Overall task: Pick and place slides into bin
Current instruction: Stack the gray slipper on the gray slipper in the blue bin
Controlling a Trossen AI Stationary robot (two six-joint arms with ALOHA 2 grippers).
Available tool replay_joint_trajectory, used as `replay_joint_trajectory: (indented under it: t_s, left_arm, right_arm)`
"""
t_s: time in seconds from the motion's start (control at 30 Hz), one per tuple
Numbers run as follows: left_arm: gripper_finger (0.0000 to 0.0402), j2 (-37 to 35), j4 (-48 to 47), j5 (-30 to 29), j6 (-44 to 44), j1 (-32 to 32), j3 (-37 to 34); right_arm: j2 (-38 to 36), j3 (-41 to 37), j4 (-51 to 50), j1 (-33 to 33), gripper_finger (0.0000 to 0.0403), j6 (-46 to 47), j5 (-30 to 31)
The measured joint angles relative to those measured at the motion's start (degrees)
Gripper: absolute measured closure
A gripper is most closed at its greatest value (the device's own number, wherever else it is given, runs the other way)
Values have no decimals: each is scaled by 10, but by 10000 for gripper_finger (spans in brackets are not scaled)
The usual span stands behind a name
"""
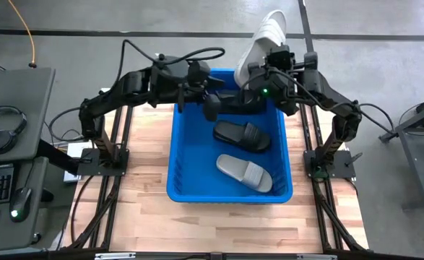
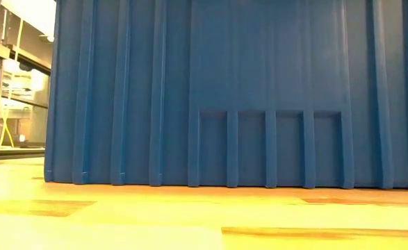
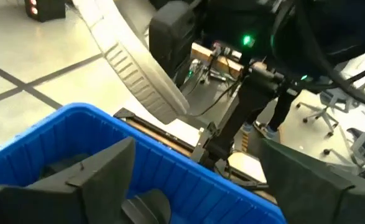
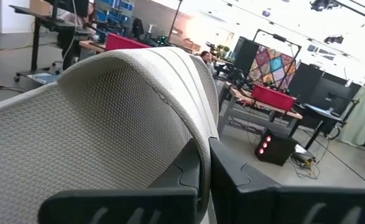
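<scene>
The blue bin (image 1: 230, 195) stands mid-table, and its near wall (image 2: 231, 90) fills the low view. Inside it a black slide (image 1: 242, 135) and a grey slide (image 1: 245, 173) lie flat on the floor. Another dark shape (image 1: 239, 105), seemingly a black slide, lies at the bin's far end. My left gripper (image 1: 213, 107) hovers open over that far end with nothing between its fingers (image 3: 101, 174). My right gripper (image 1: 266, 78) is shut on a white slide (image 1: 264, 40) above the bin's far rim (image 3: 170, 155). My right gripper pinches the white slide at the edge of its wide strap (image 4: 191, 134) between its two fingers (image 4: 232, 180). The slide is lifted clear. It stands on end and juts up and past the bin's far rim (image 1: 233, 71).
Bare wooden tabletop (image 1: 146, 202) lies left, right and near of the bin. A desk with headphones and a keyboard (image 1: 2, 144) stands off the table's left side. The arm frames (image 1: 103, 155) flank the bin. Beyond the table are workbenches and chairs (image 4: 263, 93).
</scene>
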Motion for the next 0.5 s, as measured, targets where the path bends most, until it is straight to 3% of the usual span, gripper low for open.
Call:
replay_joint_trajectory:
  t_s: [0.17,0.5]
  left_arm:
    - [50,8,1,7,0,6,1]
    - [48,28,47,4,0,10,0]
  right_arm:
    - [0,0,19,6,403,0,-2]
    - [0,0,61,12,403,-32,-17]
